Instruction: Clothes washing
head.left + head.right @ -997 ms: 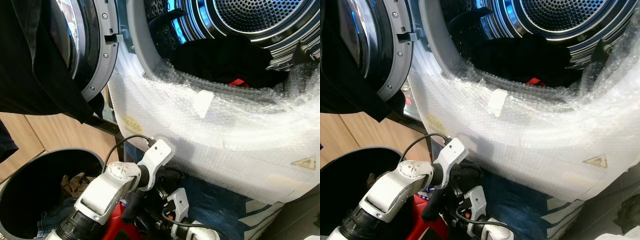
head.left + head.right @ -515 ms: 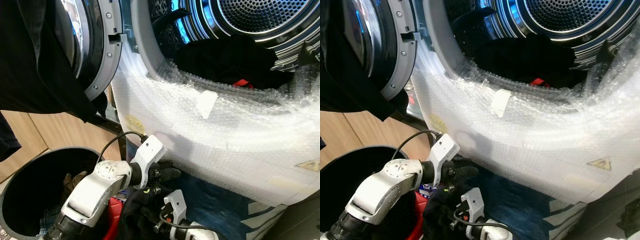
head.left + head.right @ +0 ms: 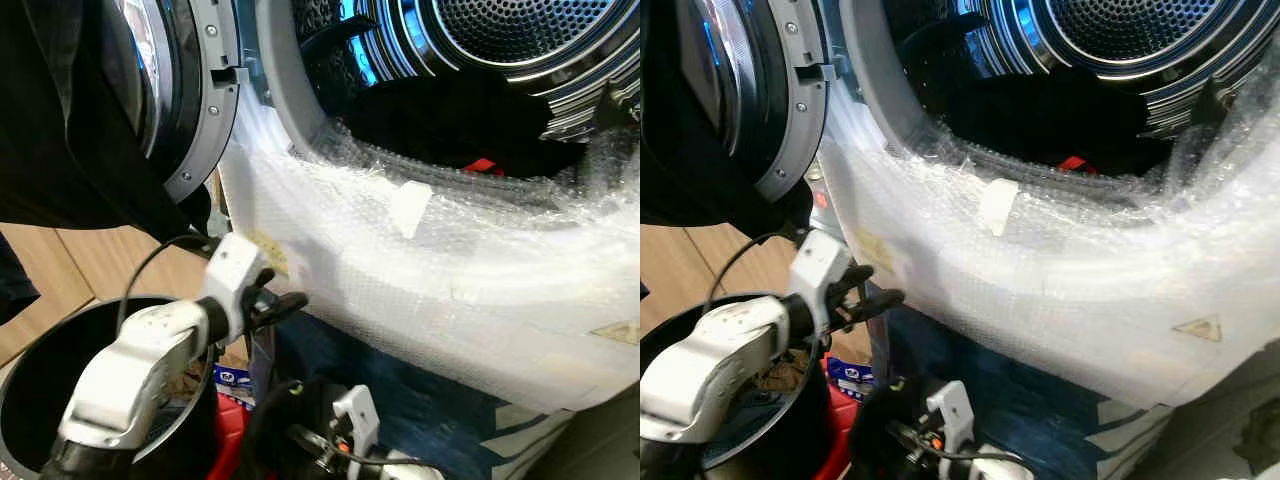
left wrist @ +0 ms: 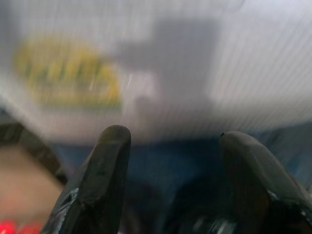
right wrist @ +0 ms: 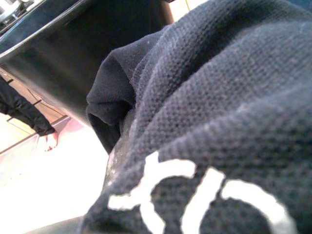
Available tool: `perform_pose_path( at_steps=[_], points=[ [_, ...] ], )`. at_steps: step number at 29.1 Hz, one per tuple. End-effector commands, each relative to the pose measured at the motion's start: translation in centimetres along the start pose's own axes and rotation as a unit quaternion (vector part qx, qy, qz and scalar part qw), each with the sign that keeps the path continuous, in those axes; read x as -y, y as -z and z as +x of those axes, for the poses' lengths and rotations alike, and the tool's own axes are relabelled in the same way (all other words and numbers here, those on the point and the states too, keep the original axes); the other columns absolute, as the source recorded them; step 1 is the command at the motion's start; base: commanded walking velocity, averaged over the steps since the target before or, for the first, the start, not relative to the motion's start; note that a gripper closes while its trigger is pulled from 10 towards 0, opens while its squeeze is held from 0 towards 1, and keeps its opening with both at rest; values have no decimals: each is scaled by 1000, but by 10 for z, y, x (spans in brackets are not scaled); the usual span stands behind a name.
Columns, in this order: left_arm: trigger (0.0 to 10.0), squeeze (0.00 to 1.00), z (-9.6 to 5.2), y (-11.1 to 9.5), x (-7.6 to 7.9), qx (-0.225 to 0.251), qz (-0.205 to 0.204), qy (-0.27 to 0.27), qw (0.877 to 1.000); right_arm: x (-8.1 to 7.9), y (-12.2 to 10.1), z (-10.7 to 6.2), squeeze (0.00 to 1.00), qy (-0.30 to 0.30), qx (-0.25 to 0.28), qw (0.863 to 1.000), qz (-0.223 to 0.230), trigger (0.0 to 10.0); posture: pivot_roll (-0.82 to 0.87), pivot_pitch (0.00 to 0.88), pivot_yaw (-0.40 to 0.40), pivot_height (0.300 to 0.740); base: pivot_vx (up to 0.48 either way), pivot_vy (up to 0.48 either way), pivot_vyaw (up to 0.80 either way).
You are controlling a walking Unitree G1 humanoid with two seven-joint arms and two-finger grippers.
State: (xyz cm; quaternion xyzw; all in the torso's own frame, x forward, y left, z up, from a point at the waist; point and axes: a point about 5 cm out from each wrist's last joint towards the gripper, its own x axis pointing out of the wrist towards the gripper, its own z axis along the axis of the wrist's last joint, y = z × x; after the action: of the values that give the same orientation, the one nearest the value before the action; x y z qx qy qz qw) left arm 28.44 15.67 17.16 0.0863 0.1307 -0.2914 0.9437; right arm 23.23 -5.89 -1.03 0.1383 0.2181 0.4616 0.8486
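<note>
The washing machine drum (image 3: 520, 30) stands open with dark clothes (image 3: 450, 120) and a red scrap (image 3: 480, 165) inside. My left gripper (image 3: 292, 299) hovers open and empty just in front of the bubble-wrapped front panel (image 3: 450, 270), below the door opening; its fingers (image 4: 109, 161) point at a yellow label. Low down in front of the machine, my right wrist (image 3: 355, 415) sits beside a dark bundle (image 3: 270, 440). My right gripper (image 5: 119, 161) is shut on this dark navy knit garment (image 5: 219, 97) with white lettering, which drapes over its fingers.
The round door (image 3: 200, 90) hangs open at the left, and a black garment (image 3: 60, 120) is draped over it. A black bin (image 3: 30, 360) with clothes (image 3: 780, 375) stands at lower left. Blue fabric (image 3: 400, 370) lies under the machine front.
My left gripper has risen and swung left, away from the right gripper and the dark garment, and now sits empty by the panel. The garment stays low with the right gripper.
</note>
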Motion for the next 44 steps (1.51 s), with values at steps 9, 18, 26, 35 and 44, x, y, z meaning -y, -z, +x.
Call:
perform_pose_path(
  at_steps=[9, 18, 26, 35, 44],
  points=[
    [10000, 0, -33, 47, -60, 23, 16, -345, 938, -2, -6, -7, 0, -20, 27, 999, -7, 0, 105, 0, 27, 740, 0, 0, 0],
    [10000, 0, -56, 87, -70, 10, 68, -426, 902, -13, -25, -20, 0, -49, 65, 996, -47, 0, 94, 0, 28, 740, 0, 0, 0],
    [10000, 0, -45, 85, -65, 42, 73, -420, 904, -44, -107, -39, 0, -129, 192, 967, -107, 0, 86, 0, 22, 740, 0, 0, 0],
    [10000, 0, -34, 94, -62, 27, 80, -404, 911, -91, -198, -64, 0, -263, 313, 902, -140, 0, 75, 0, 21, 740, 0, 0, 0],
    [10000, 0, -35, 102, -58, 21, 70, -404, 912, -107, -267, -83, 0, -360, 364, 837, -193, 0, 80, 0, 19, 740, 0, 0, 0]
  ],
)
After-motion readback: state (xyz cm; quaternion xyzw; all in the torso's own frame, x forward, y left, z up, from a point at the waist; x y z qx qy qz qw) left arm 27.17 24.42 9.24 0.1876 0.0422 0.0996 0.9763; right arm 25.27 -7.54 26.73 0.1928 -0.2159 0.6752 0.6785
